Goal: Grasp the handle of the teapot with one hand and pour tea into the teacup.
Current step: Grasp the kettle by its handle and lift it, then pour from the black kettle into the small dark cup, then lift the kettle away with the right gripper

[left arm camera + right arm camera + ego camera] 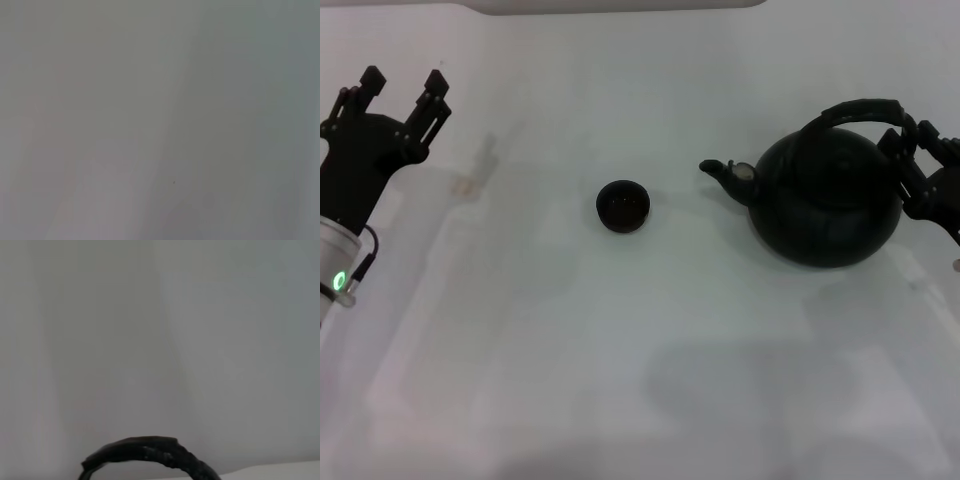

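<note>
Far off at your left edge, the left gripper (pixel 405 88) hangs over bare white table (pixel 620 380) with its fingers spread and nothing between them; its wrist camera shows only blank surface. Treat that arm as parked: the teacup (pixel 622 206) lies well to its right, and the teapot (pixel 825 195) farther still.

Moving rightward, the cup sits alone, and the pot's short spout (pixel 718 171) points straight back at it, with a clear gap between spout tip and cup rim. So the pot's long axis, spout to rear, already runs toward the cup.

At the pot's far side from the spout you have the right gripper (pixel 920 160). Its dark fingers (pixel 917 137) are up against the rear end of the handle (pixel 865 110), but you cannot tell from here whether they are closed round it or only beside it. The right wrist view shows the handle's arch (pixel 150 455) close below that camera.

Judging by this, the right arm is plainly nearer, and the pour would carry the pot along with that gripper, spout-first toward the cup.
</note>
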`<action>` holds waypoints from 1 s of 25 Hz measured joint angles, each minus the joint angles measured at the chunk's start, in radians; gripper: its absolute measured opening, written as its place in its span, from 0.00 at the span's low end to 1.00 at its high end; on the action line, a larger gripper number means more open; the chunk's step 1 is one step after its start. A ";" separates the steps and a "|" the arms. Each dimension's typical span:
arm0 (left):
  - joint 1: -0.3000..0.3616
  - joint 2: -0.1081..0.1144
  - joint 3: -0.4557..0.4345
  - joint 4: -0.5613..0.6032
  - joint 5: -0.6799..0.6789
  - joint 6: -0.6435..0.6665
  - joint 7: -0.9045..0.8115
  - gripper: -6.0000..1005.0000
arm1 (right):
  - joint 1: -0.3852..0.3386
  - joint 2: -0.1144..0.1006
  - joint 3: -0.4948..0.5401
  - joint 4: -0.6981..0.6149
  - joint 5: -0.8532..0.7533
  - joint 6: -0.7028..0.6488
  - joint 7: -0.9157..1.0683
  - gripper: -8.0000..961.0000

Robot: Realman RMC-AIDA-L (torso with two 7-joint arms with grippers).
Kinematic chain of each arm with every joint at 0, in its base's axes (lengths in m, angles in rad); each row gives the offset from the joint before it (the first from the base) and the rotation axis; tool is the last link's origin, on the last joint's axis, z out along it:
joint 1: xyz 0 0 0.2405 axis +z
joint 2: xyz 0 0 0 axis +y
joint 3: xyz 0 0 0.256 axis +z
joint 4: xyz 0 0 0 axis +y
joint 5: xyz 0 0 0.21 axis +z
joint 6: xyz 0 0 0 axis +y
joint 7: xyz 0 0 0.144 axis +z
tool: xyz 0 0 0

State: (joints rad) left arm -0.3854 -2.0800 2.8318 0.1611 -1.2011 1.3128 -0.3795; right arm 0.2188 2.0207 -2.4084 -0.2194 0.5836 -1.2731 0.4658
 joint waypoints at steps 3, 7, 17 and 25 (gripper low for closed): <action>0.002 0.000 0.000 0.000 0.000 0.000 0.000 0.80 | -0.002 0.000 -0.004 -0.002 -0.004 -0.005 0.000 0.64; 0.005 0.000 0.000 0.000 0.000 0.000 0.000 0.80 | -0.002 0.000 -0.007 -0.010 -0.008 -0.031 0.001 0.49; 0.016 0.000 0.000 0.000 0.000 0.000 0.001 0.80 | 0.014 -0.001 -0.011 -0.017 -0.044 -0.069 -0.008 0.20; 0.037 0.001 0.001 -0.002 0.004 0.000 0.001 0.80 | 0.117 -0.004 -0.019 -0.030 -0.117 -0.101 -0.040 0.20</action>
State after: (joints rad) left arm -0.3481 -2.0788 2.8326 0.1590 -1.1971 1.3131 -0.3786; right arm 0.3357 2.0163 -2.4272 -0.2494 0.4670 -1.3737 0.4257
